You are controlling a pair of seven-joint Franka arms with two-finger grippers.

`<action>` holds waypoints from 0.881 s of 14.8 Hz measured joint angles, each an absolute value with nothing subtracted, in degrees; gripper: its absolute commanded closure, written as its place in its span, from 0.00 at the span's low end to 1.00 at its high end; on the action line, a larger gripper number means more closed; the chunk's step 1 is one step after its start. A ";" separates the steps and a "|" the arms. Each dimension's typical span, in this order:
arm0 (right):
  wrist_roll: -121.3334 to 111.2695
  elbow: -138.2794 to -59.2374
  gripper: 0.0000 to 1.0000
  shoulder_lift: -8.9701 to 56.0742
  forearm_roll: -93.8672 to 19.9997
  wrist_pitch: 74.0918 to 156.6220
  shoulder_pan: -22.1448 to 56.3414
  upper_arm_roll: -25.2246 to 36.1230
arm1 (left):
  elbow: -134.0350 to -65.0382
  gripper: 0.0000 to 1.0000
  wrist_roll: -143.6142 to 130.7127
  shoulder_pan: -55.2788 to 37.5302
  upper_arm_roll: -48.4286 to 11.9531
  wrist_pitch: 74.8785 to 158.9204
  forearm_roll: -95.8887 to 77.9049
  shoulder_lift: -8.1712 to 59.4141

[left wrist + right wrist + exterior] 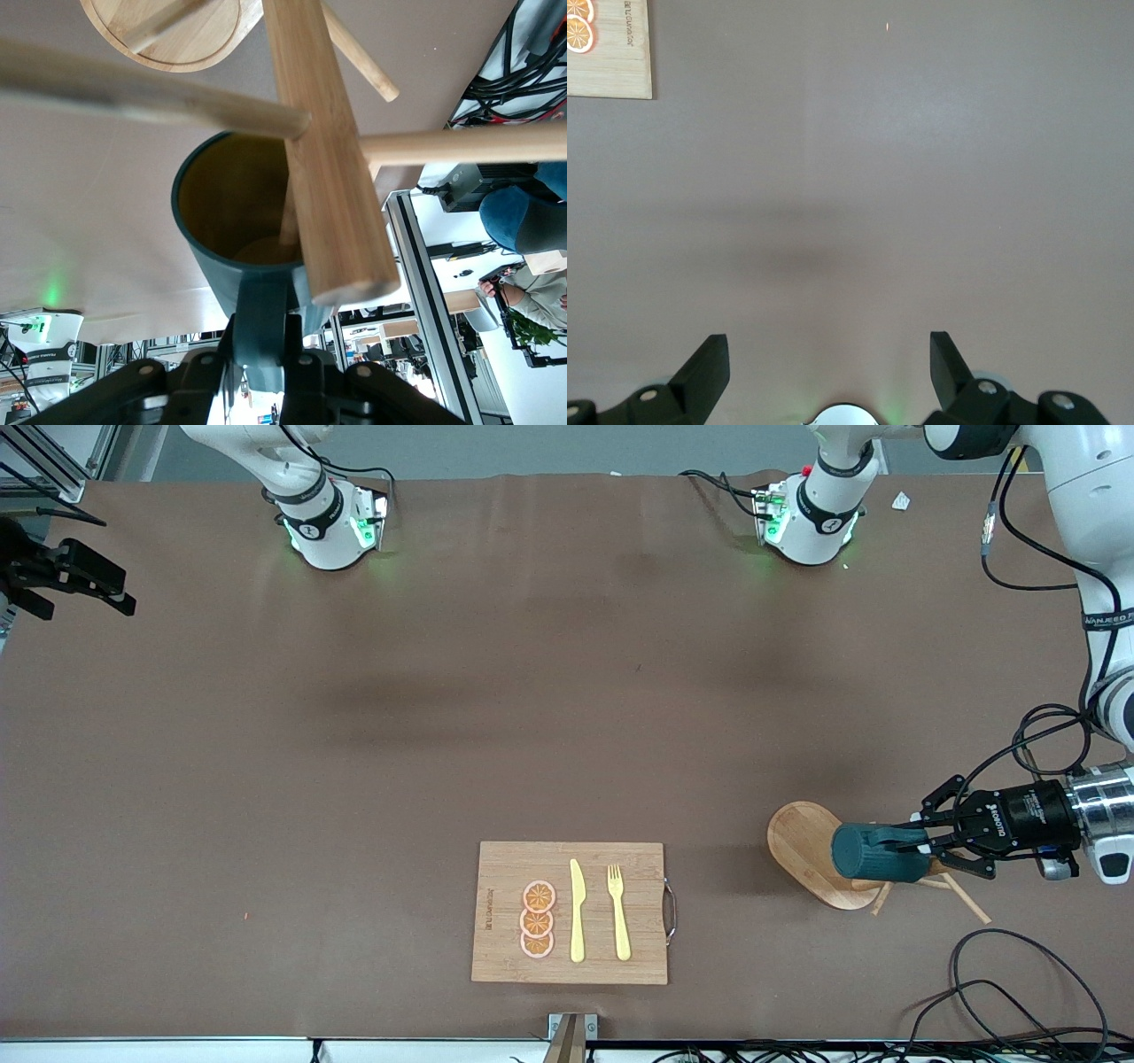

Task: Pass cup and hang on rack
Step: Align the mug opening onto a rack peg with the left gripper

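The dark teal cup (pixel 864 852) is held in the air over the wooden rack (pixel 797 841), at the left arm's end of the table. My left gripper (pixel 905 841) is shut on the cup's handle. In the left wrist view the cup (pixel 217 274) shows its yellowish inside, and the left gripper (pixel 263 350) pinches the handle from both sides. The rack's post (pixel 323 150) runs right beside the cup's rim, and a peg (pixel 133 88) crosses over the cup's mouth. Whether the cup hangs on a peg I cannot tell. My right gripper (pixel 828 339) waits open over bare table near its base, at the left edge of the front view.
A rectangular cutting board (pixel 496 948) lies near the front edge, with orange slices (pixel 538 919), a yellow knife (pixel 577 912) and a fork (pixel 618 912) on it. Loose cables (pixel 1019 992) lie nearer the front camera than the rack. My right gripper (pixel 62 576) juts in at the right arm's end.
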State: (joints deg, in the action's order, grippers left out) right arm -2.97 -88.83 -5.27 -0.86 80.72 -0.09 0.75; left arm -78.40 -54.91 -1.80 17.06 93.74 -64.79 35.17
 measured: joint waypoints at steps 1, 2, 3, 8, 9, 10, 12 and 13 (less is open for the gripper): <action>-2.97 -88.83 0.00 -5.27 -0.86 80.72 -0.09 0.75 | -78.40 0.99 -54.55 -1.70 17.04 93.71 -64.88 35.30; -2.97 -88.83 0.00 -5.27 -0.86 80.72 -0.09 0.75 | -78.40 0.99 -54.01 -1.57 17.04 93.71 -64.95 35.42; -2.97 -88.83 0.00 -5.27 -0.86 80.72 -0.09 0.75 | -78.40 0.99 -53.61 -1.37 17.04 93.71 -64.96 35.55; -2.97 -88.83 0.00 -5.27 -0.86 80.72 -0.09 0.75 | -78.39 0.98 -52.61 -0.86 17.01 93.68 -64.99 35.96; -2.97 -88.83 0.00 -5.27 -0.86 80.72 -0.09 0.75 | -78.39 0.96 -52.61 -0.86 16.99 93.68 -64.99 35.97; -2.97 -88.83 0.00 -5.27 -0.86 80.72 -0.09 0.75 | -78.38 0.94 -52.61 -0.86 16.95 93.68 -64.99 35.98; -2.97 -88.83 0.00 -5.27 -0.86 80.72 -0.09 0.75 | -78.37 0.82 -52.61 -0.86 16.85 93.68 -64.99 36.05; -2.97 -88.83 0.00 -5.27 -0.86 80.72 -0.09 0.74 | -78.37 0.67 -52.61 -0.87 16.80 93.67 -64.99 36.12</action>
